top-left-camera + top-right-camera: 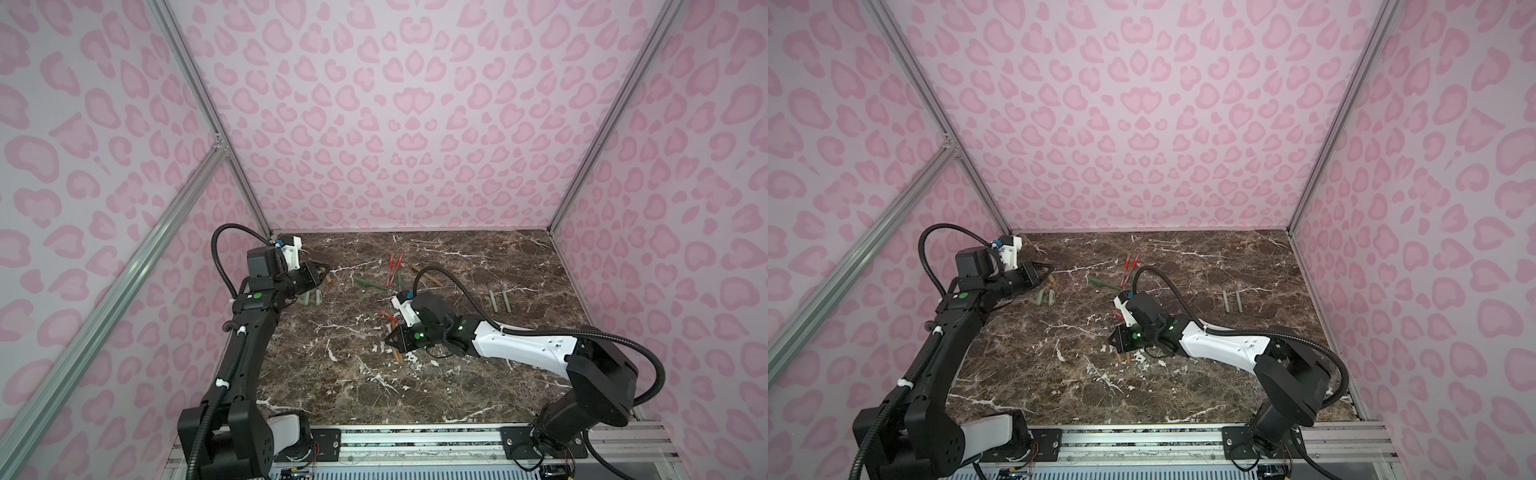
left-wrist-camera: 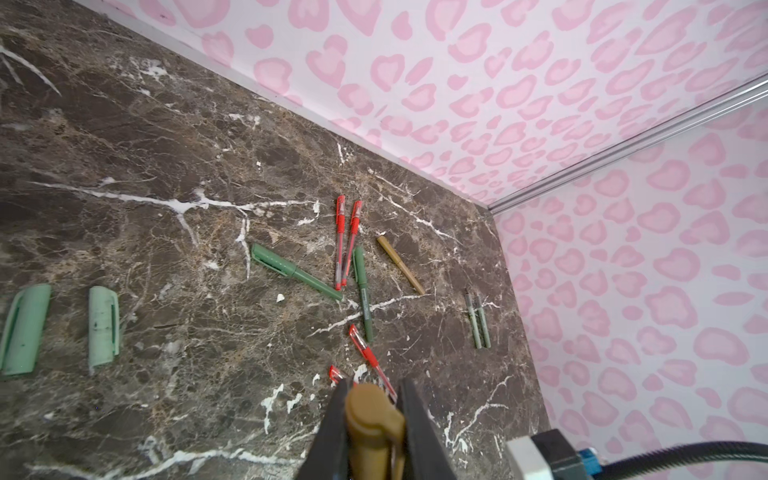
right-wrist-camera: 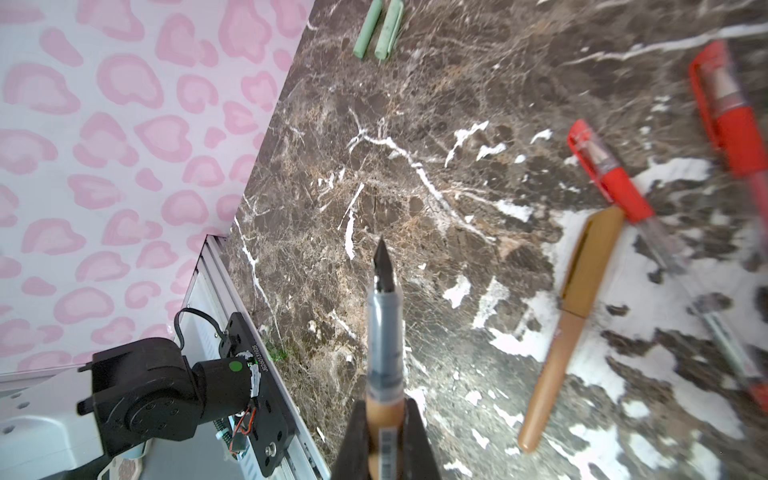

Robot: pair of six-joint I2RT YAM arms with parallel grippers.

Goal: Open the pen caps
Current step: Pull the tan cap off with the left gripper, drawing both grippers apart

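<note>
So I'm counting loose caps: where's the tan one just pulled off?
In the left gripper, shut on the tan cap, at the table's far left, near two pale green caps.

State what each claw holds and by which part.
The left claw is shut on a tan cap, gripped across its sides. The right claw is shut on an uncapped tan pen barrel, held at mid-body with its tip free.

Even, bright, diffuse light; shadows faint. Top views sharp, wide-angle bend at frame edges. Right wrist view: red pens (image 3: pixel 731 120) at right edge blurred, probably motion. Slight glare on marble tabletop (image 3: pixel 665 174).
</note>
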